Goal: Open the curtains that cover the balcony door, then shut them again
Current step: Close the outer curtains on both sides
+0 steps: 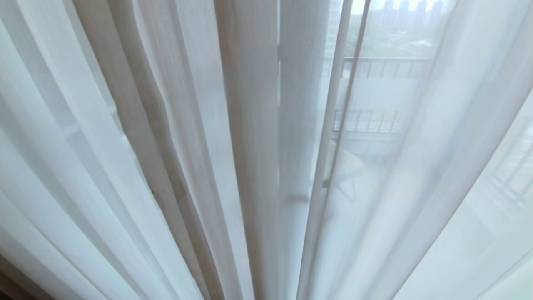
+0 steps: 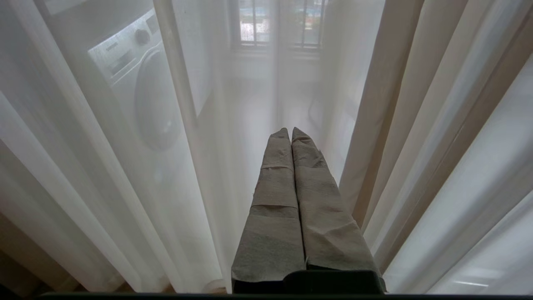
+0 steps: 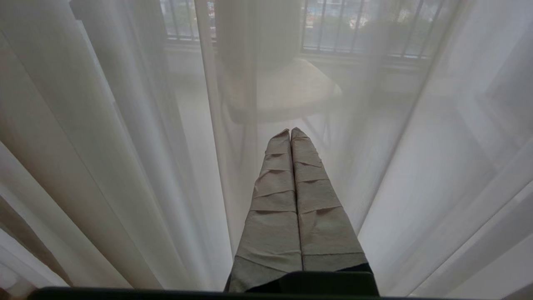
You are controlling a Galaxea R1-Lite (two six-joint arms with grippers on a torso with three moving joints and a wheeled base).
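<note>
Curtains (image 1: 175, 150) fill the whole head view, hanging close in front of the robot in long vertical folds. They are drawn shut: a see-through white layer spreads across the left and right, and denser beige-grey folds run down the middle. Through the thin fabric on the right, a balcony railing (image 1: 387, 62) with dark bars shows faintly, with blurred buildings and greenery beyond it far away. A pale round seat (image 1: 347, 164) stands behind the cloth near the middle right. A dark upright strip, likely part of the balcony door (image 1: 280, 83) frame, shows through the folds at the centre; its handle cannot be made out.

In the left wrist view, the left gripper (image 2: 290, 131) points at the curtain with its two cloth-wrapped fingers (image 2: 275, 200) pressed flat together, gripping nothing. Beige opaque folds hang just beside it on one side, and a washing machine (image 2: 141, 87) shows dimly through the thin layer on the other.

In the right wrist view, the right gripper (image 3: 290, 131) likewise has its wrapped fingers (image 3: 272, 208) pressed together with nothing between them, aimed at the thin curtain, with the seat and railing bars hazy behind.

Neither arm appears in the head view.
</note>
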